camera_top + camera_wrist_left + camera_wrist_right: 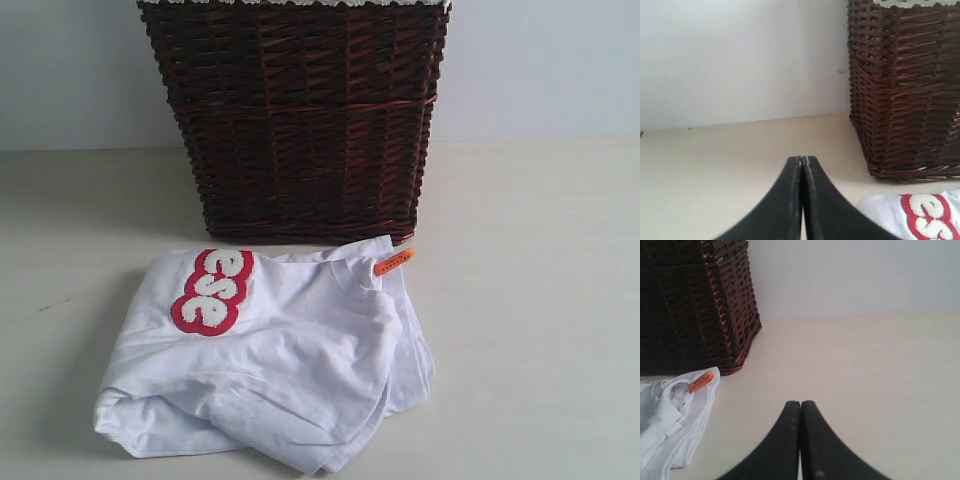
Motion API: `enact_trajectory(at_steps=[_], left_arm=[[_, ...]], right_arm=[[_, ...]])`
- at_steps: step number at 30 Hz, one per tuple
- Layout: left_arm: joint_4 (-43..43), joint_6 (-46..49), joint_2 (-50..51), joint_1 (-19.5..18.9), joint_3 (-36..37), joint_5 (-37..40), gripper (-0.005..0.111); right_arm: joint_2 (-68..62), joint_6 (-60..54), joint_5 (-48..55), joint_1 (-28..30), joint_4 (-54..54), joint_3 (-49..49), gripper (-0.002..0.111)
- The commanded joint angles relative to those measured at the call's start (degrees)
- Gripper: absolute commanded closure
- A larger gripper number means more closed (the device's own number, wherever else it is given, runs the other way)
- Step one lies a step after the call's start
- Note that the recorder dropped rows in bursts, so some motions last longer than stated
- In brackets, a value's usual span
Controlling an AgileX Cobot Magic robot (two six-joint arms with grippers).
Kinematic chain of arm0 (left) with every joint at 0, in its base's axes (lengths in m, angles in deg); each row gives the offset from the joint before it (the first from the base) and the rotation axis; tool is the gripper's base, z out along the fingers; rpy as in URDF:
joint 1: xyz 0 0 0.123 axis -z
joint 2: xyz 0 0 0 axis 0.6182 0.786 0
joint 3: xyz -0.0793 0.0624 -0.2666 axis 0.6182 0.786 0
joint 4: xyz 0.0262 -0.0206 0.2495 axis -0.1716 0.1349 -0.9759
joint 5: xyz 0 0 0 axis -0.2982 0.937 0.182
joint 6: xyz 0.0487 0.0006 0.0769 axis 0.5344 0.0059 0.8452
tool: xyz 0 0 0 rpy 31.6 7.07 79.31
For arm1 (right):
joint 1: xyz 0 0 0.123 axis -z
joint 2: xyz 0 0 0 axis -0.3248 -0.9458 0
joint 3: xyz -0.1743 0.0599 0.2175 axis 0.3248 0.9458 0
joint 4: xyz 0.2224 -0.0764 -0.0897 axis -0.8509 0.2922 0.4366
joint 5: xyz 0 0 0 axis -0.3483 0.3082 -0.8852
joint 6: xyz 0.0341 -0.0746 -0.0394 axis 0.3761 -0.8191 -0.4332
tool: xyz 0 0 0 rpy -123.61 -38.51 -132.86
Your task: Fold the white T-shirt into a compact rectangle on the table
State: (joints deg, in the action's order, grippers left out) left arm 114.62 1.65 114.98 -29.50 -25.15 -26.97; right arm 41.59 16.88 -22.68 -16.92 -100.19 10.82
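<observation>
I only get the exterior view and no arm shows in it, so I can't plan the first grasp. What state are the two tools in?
Observer: The left tool is shut, with nothing held in it.
Operator: And the right one?
Observer: The right tool is shut and empty too, with bare table ahead of it.
Operator: Is it touching anything?
Observer: Not that shows. In the right wrist view the T-shirt and its orange tag lie off to one side, with bare table between them and the tool.
</observation>
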Motion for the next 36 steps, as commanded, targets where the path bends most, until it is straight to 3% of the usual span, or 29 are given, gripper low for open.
enact_trajectory(at_steps=[1, 8, 19, 22, 27, 30, 33, 36], left_arm=[[-0.46, -0.33, -11.60, -0.40, 9.02, 0.17, 0.107], [-0.56, -0.07, -21.99, -0.40, 20.20, 0.23, 0.107], [-0.56, -0.07, -23.67, -0.69, 20.50, 3.63, 0.107], [-0.34, -1.41, -25.64, -3.39, 20.50, 10.18, 0.107], [-4.76, -14.33, -30.65, -14.01, 20.50, 24.03, 0.107], [-13.72, -30.28, -35.04, -19.93, 20.50, 30.12, 0.107], [-24.96, -42.34, -37.93, -20.46, 20.50, 27.16, 0.107], [-37.14, -47.29, -37.93, -19.52, 20.50, 26.27, 0.107]], right_arm=[[0.34, -0.27, -0.18, -0.04, -0.16, 0.24, 0.108], [0.34, -0.27, -0.18, -0.04, -0.16, 0.24, 0.108], [0.34, -0.27, -0.18, -0.04, -0.16, 0.24, 0.108], [0.34, -0.27, -0.30, -0.04, -0.16, 0.24, 0.108], [0.34, -0.27, -0.30, -0.04, -0.16, 0.24, 0.108], [0.34, -0.27, -0.30, -0.04, -0.16, 0.24, 0.108], [0.34, -0.27, -0.19, -0.04, -0.19, 0.24, 0.108], [0.34, -0.27, -0.43, -0.04, -0.19, 0.24, 0.108]])
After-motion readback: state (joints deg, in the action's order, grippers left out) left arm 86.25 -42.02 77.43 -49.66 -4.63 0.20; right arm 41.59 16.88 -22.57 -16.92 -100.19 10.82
